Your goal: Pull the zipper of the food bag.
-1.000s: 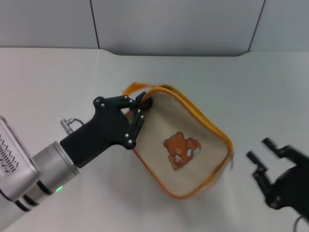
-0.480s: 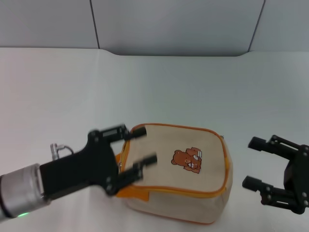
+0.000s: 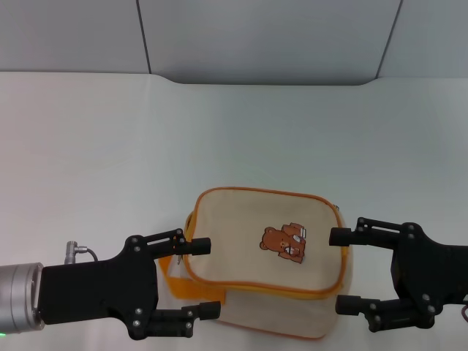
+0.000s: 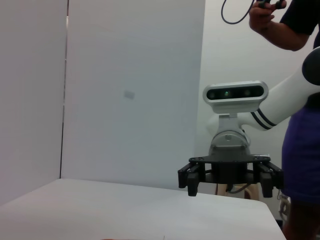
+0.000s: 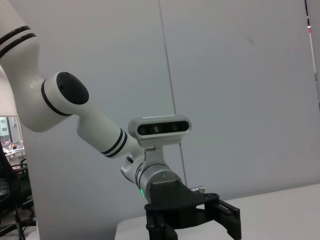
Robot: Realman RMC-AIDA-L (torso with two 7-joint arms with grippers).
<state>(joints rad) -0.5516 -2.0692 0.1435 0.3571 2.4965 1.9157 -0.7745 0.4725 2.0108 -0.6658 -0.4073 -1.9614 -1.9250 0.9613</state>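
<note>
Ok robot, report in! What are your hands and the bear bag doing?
Left gripper open at the food bag's left end. Right gripper open at its right end. Bag flat on table, zipper not gripped. Nothing in the way.

The bag's (image 3: 267,256) near edge was in view between the left gripper (image 3: 199,278) and right gripper (image 3: 341,269); the zipper's pull tab was too small to tell; both wrist views missed the bag.

robot lab: white table (image 3: 88,131), grey panels (image 3: 256,36)

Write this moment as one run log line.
left gripper: open, beside bag | right gripper: open, opposite side | food bag: on table, ungrasped
</note>
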